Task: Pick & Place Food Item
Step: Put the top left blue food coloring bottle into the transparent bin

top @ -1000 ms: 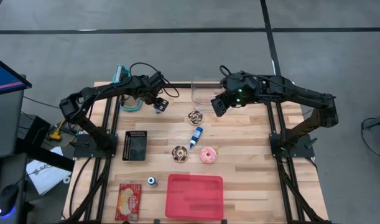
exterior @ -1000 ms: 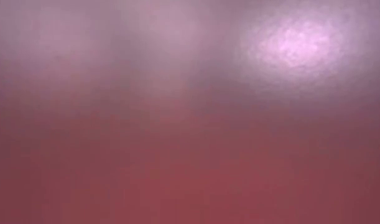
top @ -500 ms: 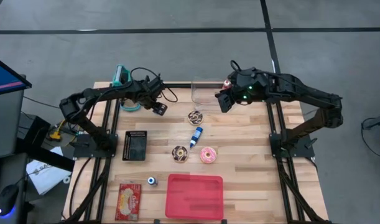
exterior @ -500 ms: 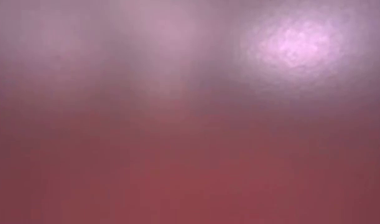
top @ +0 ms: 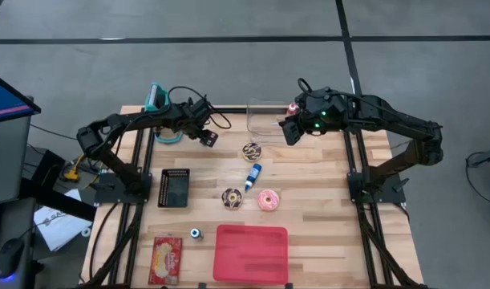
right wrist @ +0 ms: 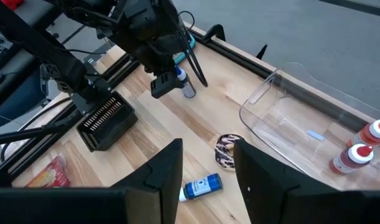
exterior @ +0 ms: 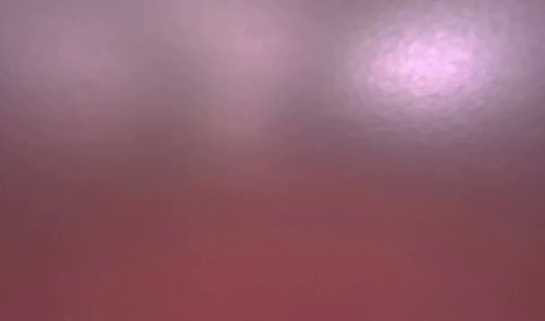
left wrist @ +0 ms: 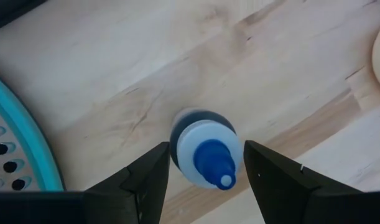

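On the far left of your bench (top: 325,241) a teal strainer (top: 166,133) sits near the back edge, with the left arm reaching over it. Just right of it, the left gripper (top: 208,138) points steeply down over a small blue-capped bottle (left wrist: 205,154). In the left wrist view that bottle stands upright, its long axis vertical and its nozzle aimed up at the camera, right between the two fingers (left wrist: 146,180). The fingers stand apart on either side of it; you cannot tell whether they press its sides.

Nearer you on the left lie a black perforated box (top: 173,188), a snack packet (top: 167,259) at the front edge, and a small blue-and-white thing (top: 196,234) beside it.

Moving to the middle, a chocolate donut (top: 252,150) lies flat just beyond a blue tube (top: 253,177). The tube lies on its side, its long axis running roughly front to back with a slight slant. In front of it sit a second chocolate donut (top: 232,198) and a pink donut (top: 269,200), side by side and flat. A red tray (top: 251,254) rests at the front edge, well apart from the donuts.

At the back centre stands a clear container (top: 265,119), with two red-capped bottles (right wrist: 364,146) inside it. The right gripper (right wrist: 205,168) hangs raised over that corner, tilted down toward the bench, fingers parted and holding nothing.

The low view gives you only a pinkish-red blur.
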Available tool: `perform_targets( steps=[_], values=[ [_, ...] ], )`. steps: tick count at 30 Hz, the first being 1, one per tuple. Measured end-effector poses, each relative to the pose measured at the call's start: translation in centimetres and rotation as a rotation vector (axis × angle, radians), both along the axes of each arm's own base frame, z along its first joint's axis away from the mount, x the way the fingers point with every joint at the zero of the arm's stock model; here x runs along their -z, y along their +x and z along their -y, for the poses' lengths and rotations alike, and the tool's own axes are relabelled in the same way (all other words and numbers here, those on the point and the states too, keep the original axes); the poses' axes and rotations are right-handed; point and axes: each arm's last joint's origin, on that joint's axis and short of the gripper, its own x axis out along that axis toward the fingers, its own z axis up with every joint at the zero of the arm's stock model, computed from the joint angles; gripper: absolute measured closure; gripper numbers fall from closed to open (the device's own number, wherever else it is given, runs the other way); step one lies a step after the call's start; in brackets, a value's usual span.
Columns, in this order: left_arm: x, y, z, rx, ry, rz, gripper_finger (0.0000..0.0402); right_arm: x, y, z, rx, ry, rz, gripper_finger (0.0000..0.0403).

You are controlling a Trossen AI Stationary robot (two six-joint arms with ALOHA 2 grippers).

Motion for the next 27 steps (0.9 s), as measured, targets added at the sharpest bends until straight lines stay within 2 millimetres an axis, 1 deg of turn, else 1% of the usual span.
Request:
perform_targets(
  steps=[9,19,27],
  values=[
    [-0.04,0.07,-0.07,-0.003,0.011,0.006,0.0204,-0.01,-0.02,0.06,0.002,0.000,0.000,0.0267],
    [-0.05,0.08,-0.08,-0.003,0.011,0.007,0.0258,-0.01,-0.02,0.06,0.003,0.000,0.000,0.0267],
    [-0.13,0.06,-0.06,-0.003,0.012,0.009,0.0263,-0.01,-0.02,0.06,0.008,0.005,0.003,0.0267]
  ],
)
